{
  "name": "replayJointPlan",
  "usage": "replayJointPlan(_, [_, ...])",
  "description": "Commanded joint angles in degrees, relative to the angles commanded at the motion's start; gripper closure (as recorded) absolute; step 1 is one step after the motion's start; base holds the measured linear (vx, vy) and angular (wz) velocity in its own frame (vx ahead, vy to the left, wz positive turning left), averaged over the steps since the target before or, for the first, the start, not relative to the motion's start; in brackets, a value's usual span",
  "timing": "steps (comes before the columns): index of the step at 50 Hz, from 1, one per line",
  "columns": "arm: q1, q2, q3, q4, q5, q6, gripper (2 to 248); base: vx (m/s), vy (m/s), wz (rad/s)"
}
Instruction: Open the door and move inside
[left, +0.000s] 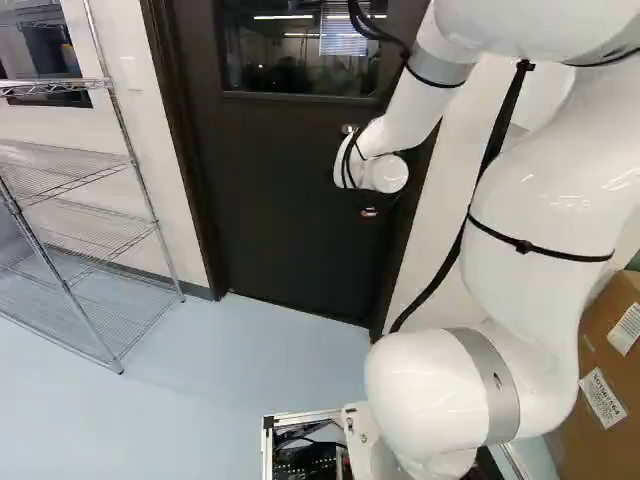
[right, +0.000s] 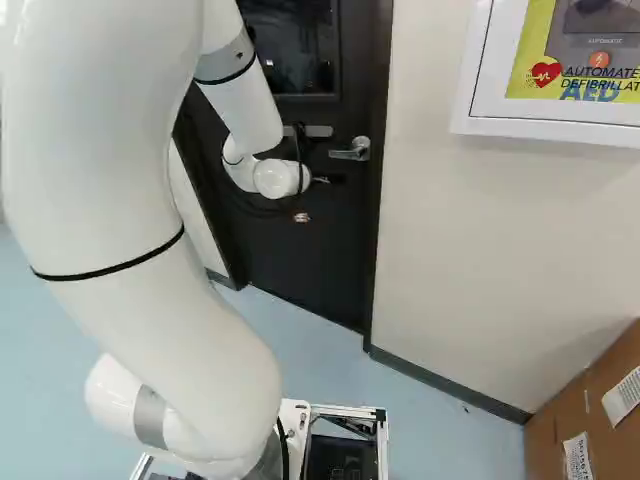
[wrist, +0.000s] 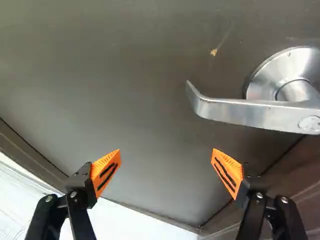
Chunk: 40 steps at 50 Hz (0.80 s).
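The closed dark door (left: 280, 190) occupies the upper middle of the left base view. The metal handle (right: 346, 154), upper middle of the right base view, lies ahead of the tool (right: 301, 216), whose two orange-padded fingers are spread wide.

- Both base views are bright, the pale floor (left: 200, 370) and wall (right: 480, 250) evenly lit
- Thin strips of light show in the window (left: 300, 70) of the dark door (left: 280, 180) — ceiling lights, by their look
- Small, hard glints sit on the glossy white arm (left: 540, 210)
- A soft shadow lies on the wall above the cardboard box (right: 600, 400)
- In the wrist view the door has a dull sheen, the metal handle (wrist: 250, 112) gleams, and the floor is washed out — nearly pure white
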Motion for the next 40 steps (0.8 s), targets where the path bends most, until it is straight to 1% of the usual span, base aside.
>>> replayJointPlan(29, [-0.35, -8.08, -9.09, 0.08, 0.68, 0.00, 3, 0.000, 0.000, 0.000])
replayJointPlan(34, [-0.49, -9.47, -10.71, 0.75, 0.68, 0.00, 3, 0.000, 0.000, 0.000])
replayJointPlan(40, [-0.67, -11.13, -12.68, 2.57, 0.68, 0.00, 3, 0.000, 0.000, 0.000])
